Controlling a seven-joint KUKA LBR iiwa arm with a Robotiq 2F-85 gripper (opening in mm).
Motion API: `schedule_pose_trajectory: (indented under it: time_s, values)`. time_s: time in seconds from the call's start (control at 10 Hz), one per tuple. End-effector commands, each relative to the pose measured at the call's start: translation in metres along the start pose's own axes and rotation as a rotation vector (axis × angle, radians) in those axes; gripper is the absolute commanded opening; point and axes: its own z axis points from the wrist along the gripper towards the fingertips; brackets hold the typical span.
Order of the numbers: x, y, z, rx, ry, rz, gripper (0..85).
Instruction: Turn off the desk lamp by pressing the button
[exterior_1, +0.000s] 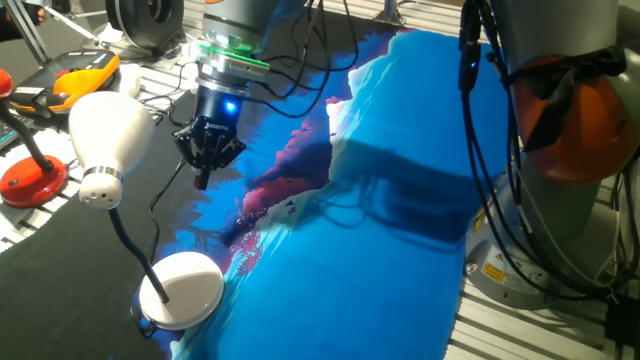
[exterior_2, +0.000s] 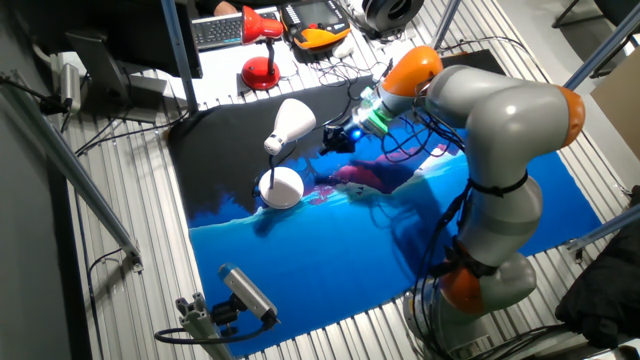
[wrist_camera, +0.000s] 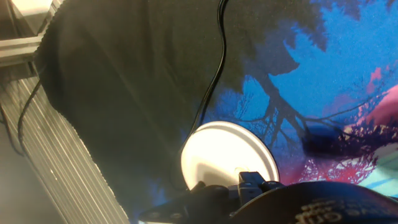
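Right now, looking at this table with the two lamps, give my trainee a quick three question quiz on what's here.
1. True or false: the gripper is touching the white lamp's base.
2. What colour is the other lamp's base? A red, B green, C yellow.
3. Fill in: the white lamp's head joins its base by a thin black ____.

Key: 1 false, it hangs apart from the base, over the cloth. 2 A. 3 neck.
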Motion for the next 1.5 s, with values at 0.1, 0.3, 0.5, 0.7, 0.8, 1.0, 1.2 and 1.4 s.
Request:
schedule_pose_trajectory:
  time_s: [0.1, 0.3, 0.5, 0.7, 0.8, 1.0, 1.2, 1.4]
  values:
    - [-0.005, 0.000, -0.002, 0.000, 0.026, 0.019, 0.0]
    - [-0.005, 0.000, -0.002, 0.003, 0.028, 0.021, 0.0]
    - [-0.005, 0.000, -0.002, 0.019, 0.065, 0.038, 0.0]
    - [-0.005, 0.000, -0.002, 0.036, 0.099, 0.055, 0.0]
    - [-0.005, 0.000, -0.002, 0.041, 0.105, 0.050, 0.0]
    - [-0.005, 0.000, -0.002, 0.047, 0.121, 0.046, 0.0]
    - [-0.005, 0.000, -0.002, 0.043, 0.127, 0.045, 0.0]
    - [-0.001, 0.000, 0.020, 0.045, 0.101, 0.034, 0.0]
